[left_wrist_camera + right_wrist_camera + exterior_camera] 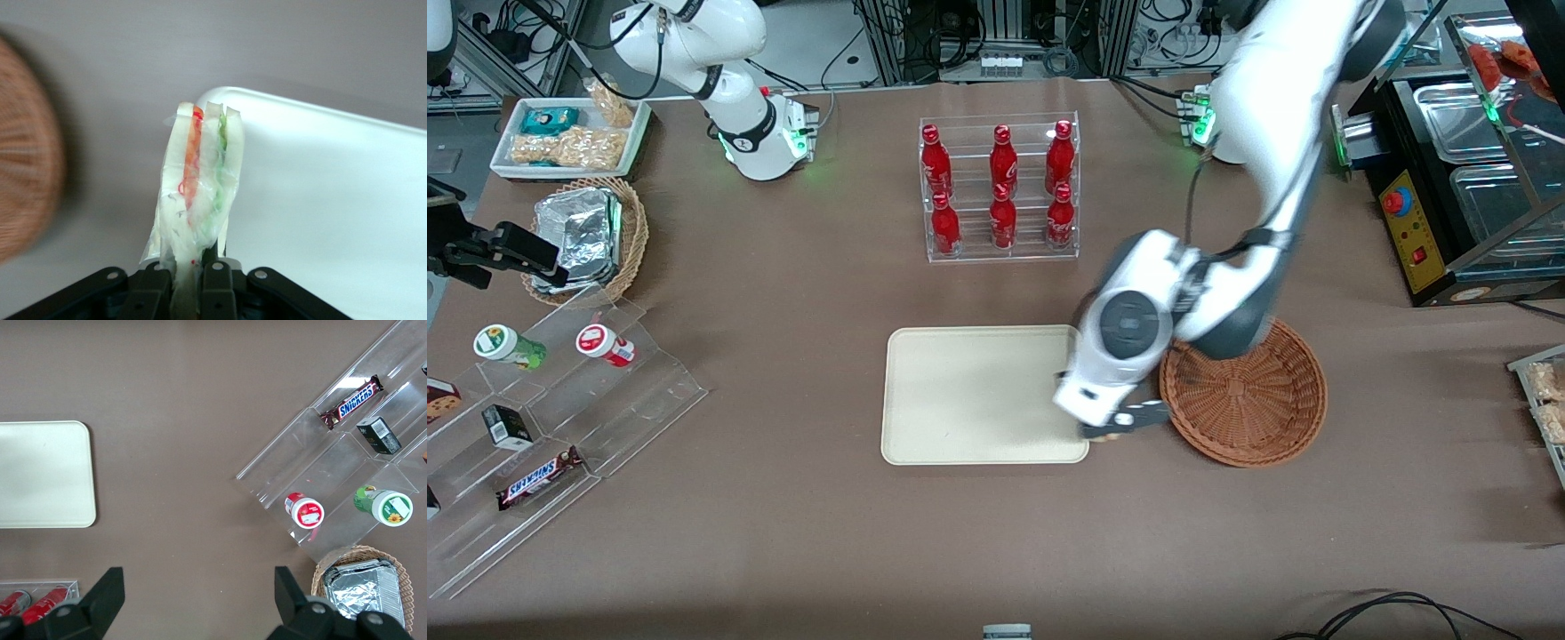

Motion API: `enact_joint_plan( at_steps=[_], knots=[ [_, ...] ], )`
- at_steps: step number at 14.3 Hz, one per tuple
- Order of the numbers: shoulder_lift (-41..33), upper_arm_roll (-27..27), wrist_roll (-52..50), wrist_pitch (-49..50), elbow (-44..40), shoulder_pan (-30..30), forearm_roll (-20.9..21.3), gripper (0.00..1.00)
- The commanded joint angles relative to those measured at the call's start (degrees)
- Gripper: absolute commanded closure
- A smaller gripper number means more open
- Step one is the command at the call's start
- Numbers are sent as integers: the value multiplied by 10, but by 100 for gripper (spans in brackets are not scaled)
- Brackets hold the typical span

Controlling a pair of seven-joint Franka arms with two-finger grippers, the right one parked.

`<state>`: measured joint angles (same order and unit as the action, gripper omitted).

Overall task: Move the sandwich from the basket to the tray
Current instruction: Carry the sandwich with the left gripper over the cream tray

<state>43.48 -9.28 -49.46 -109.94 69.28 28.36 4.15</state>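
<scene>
My left gripper is shut on the sandwich, a wrapped wedge of white bread with red-orange and green layers, held in the air. In the front view the gripper hangs over the tray's corner nearest the basket, and the sandwich is mostly hidden under the hand. The cream tray lies flat with nothing on it; its corner shows just past the sandwich. Beside the tray, toward the working arm's end, the reddish-brown basket holds nothing; its rim shows in the wrist view.
A clear rack of red bottles stands farther from the front camera than the tray. Toward the parked arm's end are a tan basket of foil packages, a white snack tray and a clear stepped stand with snacks.
</scene>
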Motion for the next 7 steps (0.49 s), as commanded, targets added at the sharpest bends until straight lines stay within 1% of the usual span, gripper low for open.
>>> enact_joint_plan(
  at_steps=[1, 3, 7],
  knots=[
    [52, 5, -48, -50, -59, 55, 0, 100],
    [62, 5, -48, -80, -59, 77, 4, 100],
    [77, 4, -40, -92, -49, 93, 2, 100]
  ],
)
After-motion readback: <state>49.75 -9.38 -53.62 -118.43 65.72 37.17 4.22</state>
